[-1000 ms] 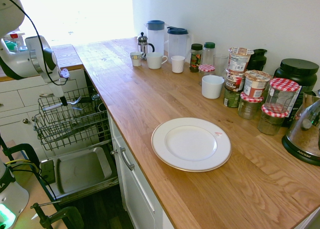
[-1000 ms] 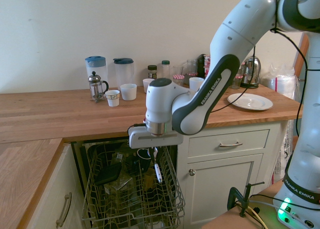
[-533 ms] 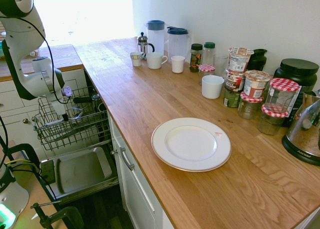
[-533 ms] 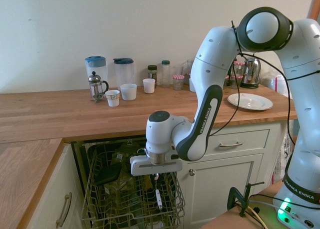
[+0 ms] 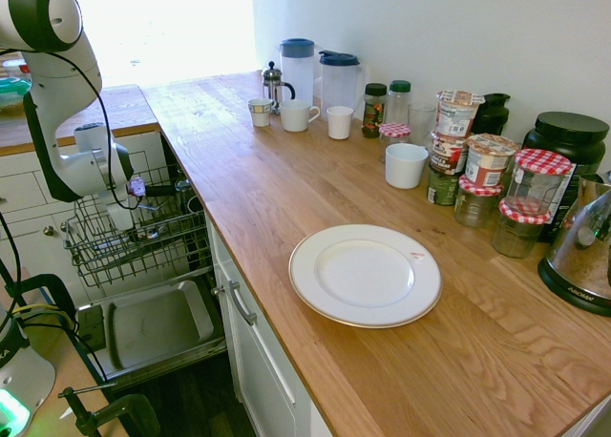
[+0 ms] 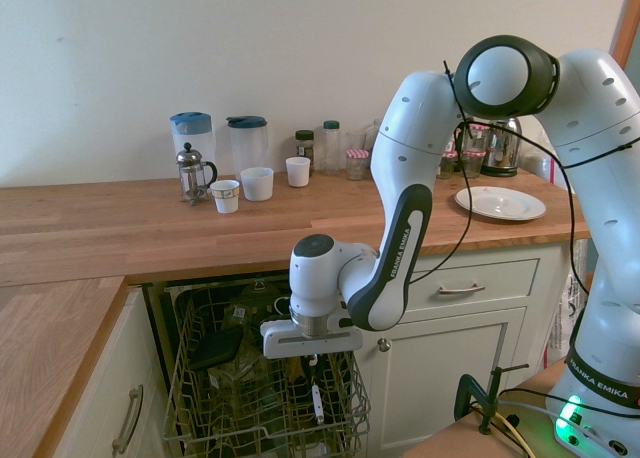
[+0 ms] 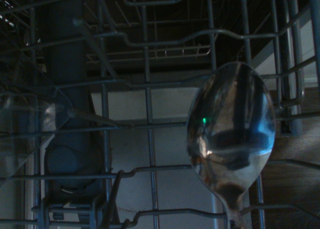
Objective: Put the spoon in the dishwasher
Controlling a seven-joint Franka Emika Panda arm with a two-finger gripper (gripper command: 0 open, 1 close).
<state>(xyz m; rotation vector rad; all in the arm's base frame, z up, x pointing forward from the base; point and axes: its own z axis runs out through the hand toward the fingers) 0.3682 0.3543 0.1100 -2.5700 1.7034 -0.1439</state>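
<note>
The dishwasher stands open below the wooden counter, its wire rack (image 6: 205,403) pulled out over the dropped grey door (image 5: 153,324). My gripper (image 6: 312,364) hangs fingers-down just inside the top of the rack (image 5: 115,241), shut on the spoon's handle. From the fingers the silver spoon (image 6: 316,396) sticks out roughly level, bowl to the side, among the rack wires. Seen from the wrist, its shiny oval bowl (image 7: 231,139) is close above the rack's wire grid. In the first exterior view the arm's hand (image 5: 134,191) sits over the rack and the spoon cannot be made out.
Dark dishes (image 6: 215,348) lie in the rack's left part. A white plate (image 5: 365,275) sits on the counter. Jugs, a French press (image 5: 274,86), cups, jars and a kettle (image 5: 582,256) line the wall. White cabinet drawers (image 6: 455,286) flank the dishwasher.
The arm has folded downward and carried the spoon from above the rack's rim into the rack. The gripper has stayed shut on it.
</note>
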